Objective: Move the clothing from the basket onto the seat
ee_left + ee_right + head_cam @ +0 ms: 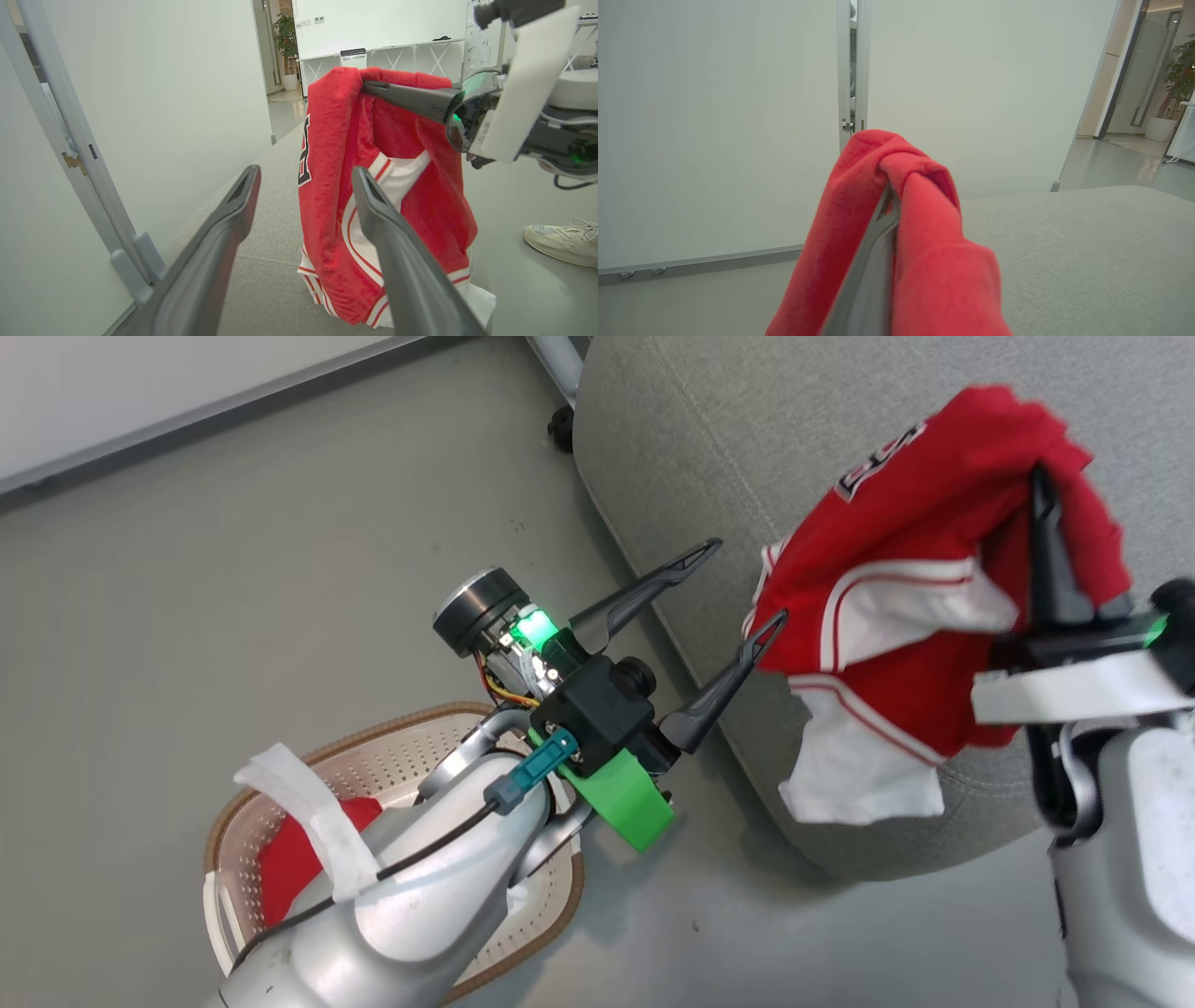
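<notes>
Your right gripper (1038, 490) is clamped on the striped garment (887, 616). Its two fingers are pressed together, with a fold of red cloth draped over their tips. From that hand the garment hangs straight down, its white panels and stripes facing outward. It hangs over the rounded front edge of the grey seat (672, 448), which lies beneath and beyond your right hand. You cannot tell from these views whether the white hem touches the cushion.

Your left gripper (747, 581) stands with its fingers spread wide apart and nothing between them. It points at the hanging garment, and the nearer fingertip is just beside the cloth's edge.

Behind that hand, back along its forearm, the basket (373, 737) sits on the floor (280, 569). The plain red garment (289, 868) lies inside it, partly hidden by your arm.

In the left wrist view, a person's pale shoe (560, 235) rests on the floor, past your right gripper.
</notes>
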Tool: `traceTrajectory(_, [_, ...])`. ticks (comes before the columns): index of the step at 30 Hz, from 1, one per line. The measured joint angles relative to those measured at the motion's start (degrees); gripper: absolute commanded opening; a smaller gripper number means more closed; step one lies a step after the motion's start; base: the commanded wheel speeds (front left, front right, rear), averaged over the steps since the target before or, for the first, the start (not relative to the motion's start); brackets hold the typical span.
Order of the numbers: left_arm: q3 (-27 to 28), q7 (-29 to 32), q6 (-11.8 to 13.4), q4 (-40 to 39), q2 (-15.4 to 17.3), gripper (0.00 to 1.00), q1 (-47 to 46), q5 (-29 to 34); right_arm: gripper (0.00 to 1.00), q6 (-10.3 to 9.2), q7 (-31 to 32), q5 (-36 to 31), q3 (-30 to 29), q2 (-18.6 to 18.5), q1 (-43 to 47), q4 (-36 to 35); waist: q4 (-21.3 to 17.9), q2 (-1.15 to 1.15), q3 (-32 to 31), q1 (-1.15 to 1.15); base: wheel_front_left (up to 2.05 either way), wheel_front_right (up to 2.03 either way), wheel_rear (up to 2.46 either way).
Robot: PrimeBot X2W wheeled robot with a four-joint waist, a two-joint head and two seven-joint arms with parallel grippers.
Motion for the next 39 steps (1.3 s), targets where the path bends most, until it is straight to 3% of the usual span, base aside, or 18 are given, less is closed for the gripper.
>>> traceTrajectory(12, [-0.2, 1.1, 0.0, -2.7, 2.7, 1.0, -6.0, 0.9, 0.0, 0.0, 0.0, -2.2, -7.3, -8.9, -27.1, 3.1, 3.0, 0.0, 11.7, 0.0, 0.0, 0.0, 0.0])
traceTrajectory(17, [0.0, 1.5, 0.0, -4.1, 3.7, 1.0, -7.9, 1.4, 0.0, 0.0, 0.0, -2.7, -9.7, -12.9, -36.6, 7.8, 4.2, 0.0, 16.9, 0.01, 0.0, 0.0, 0.0])
traceTrajectory(24, [0.3, 1.6, 0.3, -5.2, 5.2, 1.0, -8.3, 1.6, 0.0, 0.0, 0.0, -2.9, -13.6, -16.7, -43.3, 17.4, 5.7, 0.0, 22.8, 0.01, 0.0, 0.0, 0.0])
traceTrajectory(29, [0.4, 2.0, 0.5, -6.0, 6.2, 1.0, -8.5, 1.7, 0.0, 0.0, 0.0, -5.5, -14.2, -16.4, -43.0, 23.9, 6.5, 0.0, 25.9, 0.01, 0.0, 0.0, 0.0])
traceTrajectory(34, [0.4, 2.2, 0.9, -6.3, 6.8, 1.0, -8.6, 1.7, 0.0, 0.0, 0.0, -7.4, -15.1, -12.7, -39.4, 27.4, 7.0, 0.0, 27.7, 0.01, 0.0, 0.0, 0.0])
traceTrajectory(39, [0.0, 2.4, 1.0, -6.5, 6.8, 1.0, -8.8, 1.7, 0.0, 0.0, 0.0, -8.2, -16.0, -11.8, -36.8, 31.3, 7.1, 0.0, 27.7, 0.01, 0.0, 0.0, 0.0])
